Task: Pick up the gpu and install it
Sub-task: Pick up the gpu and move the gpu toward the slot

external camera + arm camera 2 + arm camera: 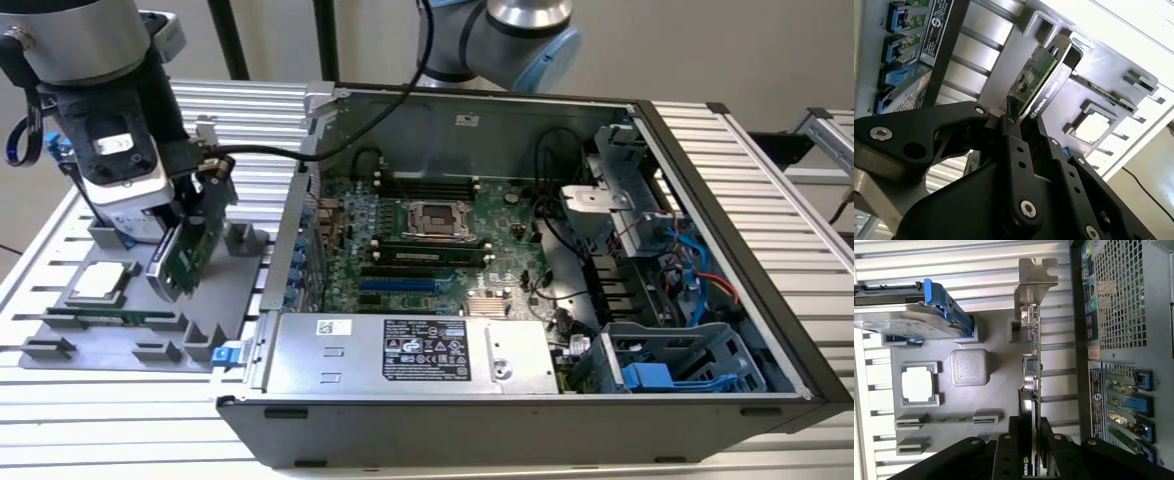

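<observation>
Pincer (1030, 432) was clamped narrow on the gpu (1032, 365), gripping it around the middle of its length. In the exterior view the card hung on edge, slightly tilted, over the grey parts tray (996, 390). Its lower end was close to the tray, and I could not tell whether it still touched. The tray sat on the worktop (107, 420) toward the edge at the exterior view's left, just beside the open computer case (534, 420), which took up the middle. Judged step: pick-up, with the card gripped and at or just off its tray seat, and install not begun. The next move would call for clearing the tray posts and the case wall, holding the card square, and pointing the bracket end at the rear slot openings. Count: one pincer, one gpu, one tray, one case. Also in the tray were one processor (918, 384), one hard drive with blue rails (904, 322) and one memory stick (114, 318).
</observation>
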`<state>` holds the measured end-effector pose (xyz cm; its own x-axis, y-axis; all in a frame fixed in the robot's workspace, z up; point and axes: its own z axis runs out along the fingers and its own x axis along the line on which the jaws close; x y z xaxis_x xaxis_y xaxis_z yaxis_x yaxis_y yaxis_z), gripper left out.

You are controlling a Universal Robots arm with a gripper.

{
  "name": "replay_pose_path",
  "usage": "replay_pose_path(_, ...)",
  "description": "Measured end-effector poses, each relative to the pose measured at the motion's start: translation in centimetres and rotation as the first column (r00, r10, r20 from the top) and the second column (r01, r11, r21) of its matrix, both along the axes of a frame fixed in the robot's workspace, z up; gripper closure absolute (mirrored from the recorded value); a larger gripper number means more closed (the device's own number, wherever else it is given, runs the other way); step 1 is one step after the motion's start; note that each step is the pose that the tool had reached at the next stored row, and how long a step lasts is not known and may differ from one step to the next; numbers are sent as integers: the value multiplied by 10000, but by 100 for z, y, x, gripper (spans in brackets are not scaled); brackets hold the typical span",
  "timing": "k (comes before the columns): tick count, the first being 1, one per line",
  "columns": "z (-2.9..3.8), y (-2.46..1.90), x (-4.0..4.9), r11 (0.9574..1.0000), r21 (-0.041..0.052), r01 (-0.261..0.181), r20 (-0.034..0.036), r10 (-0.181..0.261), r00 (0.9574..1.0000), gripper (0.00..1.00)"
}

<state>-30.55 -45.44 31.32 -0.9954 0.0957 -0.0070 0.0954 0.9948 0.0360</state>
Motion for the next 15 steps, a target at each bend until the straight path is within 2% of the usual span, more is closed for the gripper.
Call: replay_pose_path(15,178,-1,1,10000,0,-2,0,2,10000,100)
